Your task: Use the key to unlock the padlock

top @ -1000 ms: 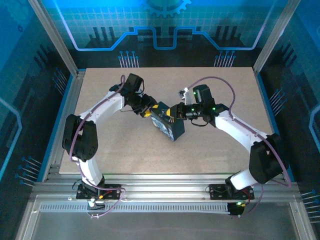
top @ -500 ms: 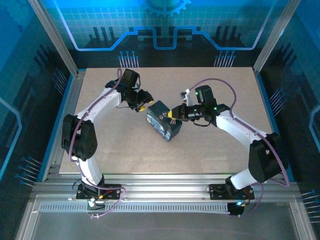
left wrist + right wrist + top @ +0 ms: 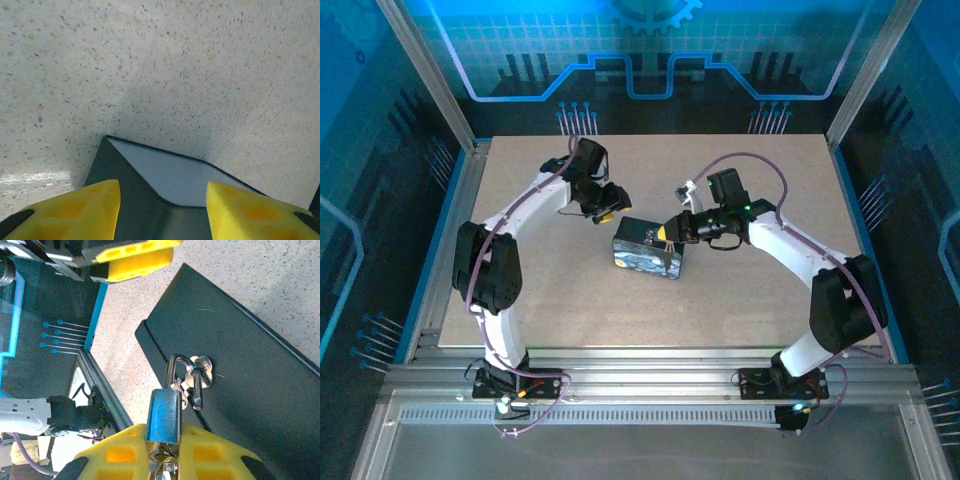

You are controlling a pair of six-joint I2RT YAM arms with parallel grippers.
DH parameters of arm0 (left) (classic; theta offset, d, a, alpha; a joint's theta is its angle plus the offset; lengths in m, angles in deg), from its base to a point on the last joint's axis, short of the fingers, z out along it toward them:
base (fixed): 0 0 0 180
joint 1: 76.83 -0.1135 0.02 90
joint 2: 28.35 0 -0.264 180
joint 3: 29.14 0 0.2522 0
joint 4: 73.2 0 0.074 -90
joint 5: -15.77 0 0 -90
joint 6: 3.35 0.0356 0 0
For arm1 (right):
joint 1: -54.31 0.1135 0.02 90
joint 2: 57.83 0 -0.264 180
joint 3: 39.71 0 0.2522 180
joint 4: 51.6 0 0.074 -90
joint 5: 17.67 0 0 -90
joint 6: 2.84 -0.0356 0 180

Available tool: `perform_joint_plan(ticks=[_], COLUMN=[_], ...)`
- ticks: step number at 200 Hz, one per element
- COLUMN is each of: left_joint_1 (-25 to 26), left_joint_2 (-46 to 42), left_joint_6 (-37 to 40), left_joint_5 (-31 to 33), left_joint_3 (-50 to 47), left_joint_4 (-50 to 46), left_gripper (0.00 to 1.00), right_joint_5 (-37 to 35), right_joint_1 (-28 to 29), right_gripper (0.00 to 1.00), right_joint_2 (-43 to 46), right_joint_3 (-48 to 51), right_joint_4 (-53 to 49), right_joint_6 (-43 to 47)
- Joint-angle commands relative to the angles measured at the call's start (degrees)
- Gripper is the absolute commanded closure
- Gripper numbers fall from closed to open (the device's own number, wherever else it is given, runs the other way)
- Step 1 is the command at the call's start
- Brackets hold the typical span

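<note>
The padlock (image 3: 165, 412), a small bluish body, points toward the dark tin (image 3: 240, 365). Its silvery shackle (image 3: 186, 362) is threaded through the tin's hasp (image 3: 204, 367), and the shackle's short leg ends free of the body. My right gripper (image 3: 167, 434) is shut just below the body, where the brassy key (image 3: 167, 464) shows between the yellow fingers. In the top view the right gripper (image 3: 670, 232) is at the right end of the tin (image 3: 645, 255). My left gripper (image 3: 604, 208) hovers open at the tin's far left corner (image 3: 150, 170), fingers (image 3: 90, 207) apart, holding nothing.
The speckled table (image 3: 740, 290) lies around the tin, bounded by an aluminium frame (image 3: 650, 360) in front and blue panel walls at the sides. The left gripper's yellow fingers (image 3: 135, 260) hang above the tin's far end in the right wrist view.
My left gripper has drawn back from the tin toward the far left. The tin has slid left and turned to lie more square. My right gripper has barely moved, still shut.
</note>
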Motion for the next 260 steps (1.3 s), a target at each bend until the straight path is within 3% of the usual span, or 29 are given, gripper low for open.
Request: perform_joint_plan(ticks=[1,61,117,188,260], left_joint_1=[0.83,1.41,1.53,0.41,0.35], left_joint_2=[1.35,1.13,0.78,0.71,0.58], left_joint_6=[2.42,1.73,1.7,2.35,2.78], left_joint_5=[0.63,-4.12,-7.14,-5.73,-5.21], left_joint_3=[0.57,-3.35,-5.81,-5.6,-5.07], left_joint_4=[-2.13,0.22,1.71,0.56,-0.2], left_gripper=[0.5,0.56,0.6,0.61,0.62], right_joint_5=[3.21,6.86,8.67,3.23,-7.66], right_joint_1=[-0.9,-0.78,-0.55,-1.21,-1.43], right_gripper=[0.91,0.91,0.86,0.67,0.61], right_joint_2=[-0.61,-3.44,-8.76,-9.01,-5.05], right_joint_3=[-2.0,1.52,-1.61,-6.51,-10.16], right_joint_4=[0.89,8.15,6.36,-10.42,-19.55], right_joint_6=[-0.96,-9.34,-10.51,4.54,16.72])
